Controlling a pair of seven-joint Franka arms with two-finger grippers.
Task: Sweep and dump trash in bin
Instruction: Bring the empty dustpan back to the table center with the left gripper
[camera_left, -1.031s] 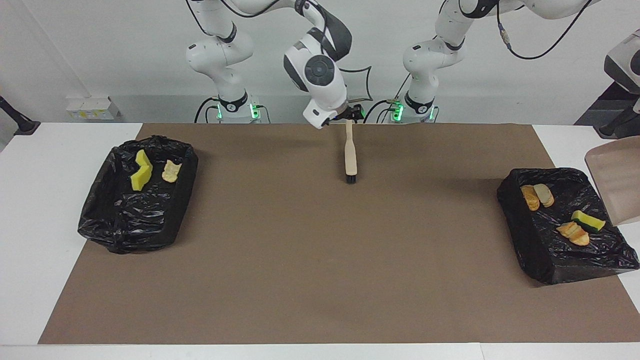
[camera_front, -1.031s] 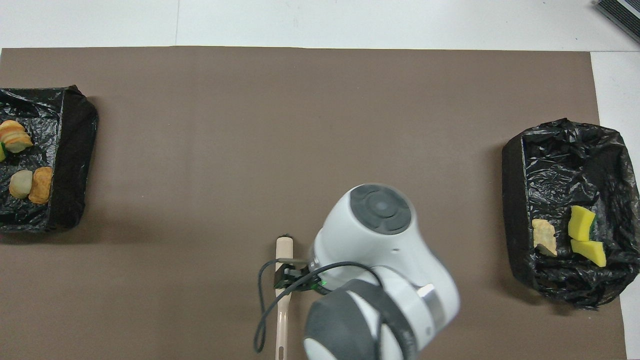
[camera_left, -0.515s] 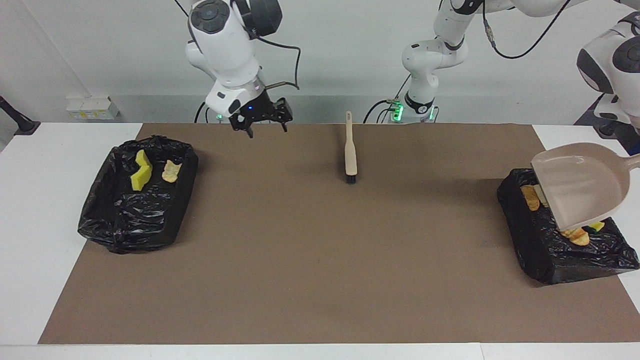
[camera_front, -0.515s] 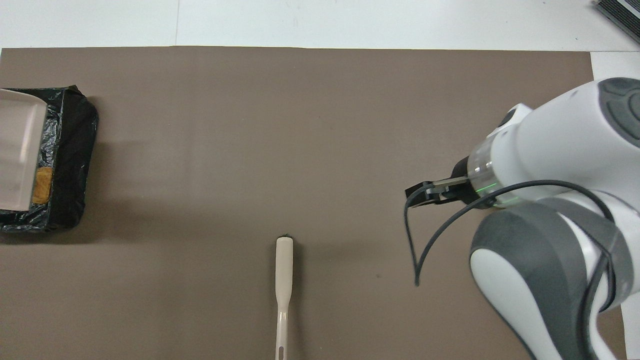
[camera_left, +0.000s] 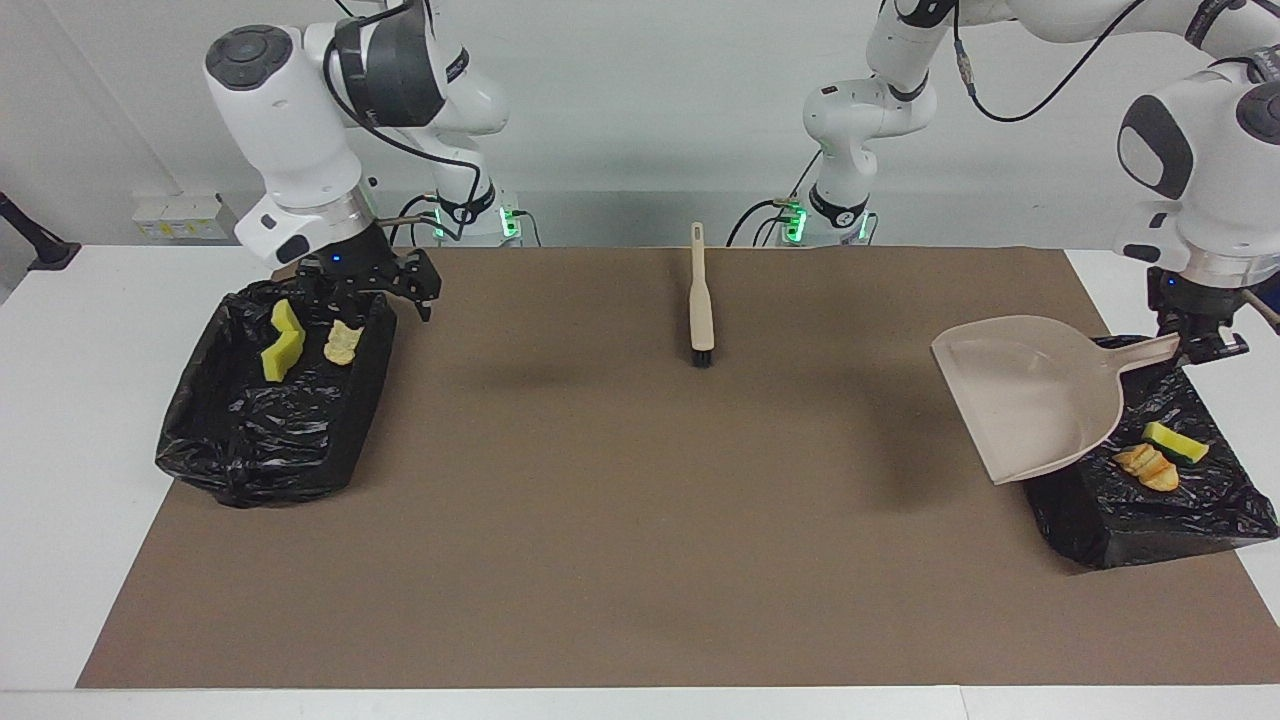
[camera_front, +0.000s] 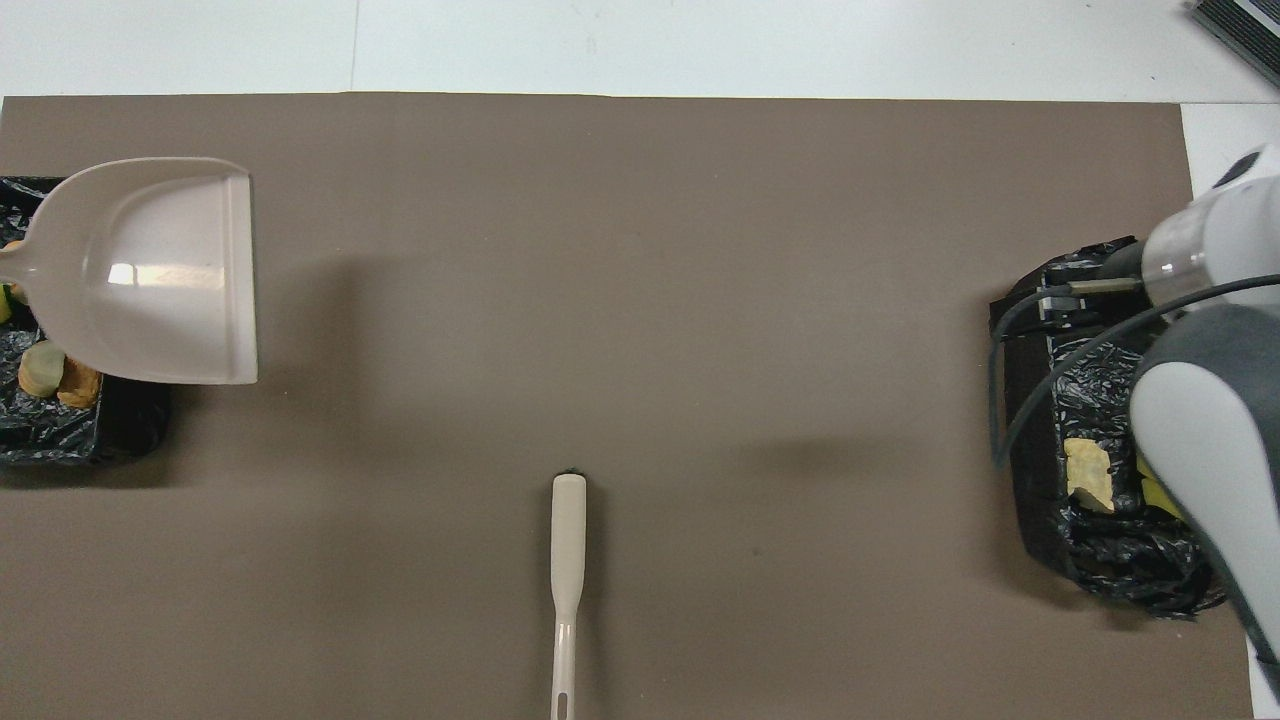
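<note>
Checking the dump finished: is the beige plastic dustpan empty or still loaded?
Empty. The beige plastic dustpan, held up by the left tool, shows a bare inside in both views; scraps lie in the black-lined bin below.

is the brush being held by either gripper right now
No, the brush lies alone on the brown mat, with the right gripper over one bin and the left gripper holding the dustpan.

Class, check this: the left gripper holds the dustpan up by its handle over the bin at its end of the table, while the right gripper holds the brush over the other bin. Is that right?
Not quite. The right gripper holds nothing: it hangs open over the other bin. The brush lies alone on the brown mat midway between the bins, as the facing view shows. The left gripper does hold the dustpan by its handle over its bin.
</note>
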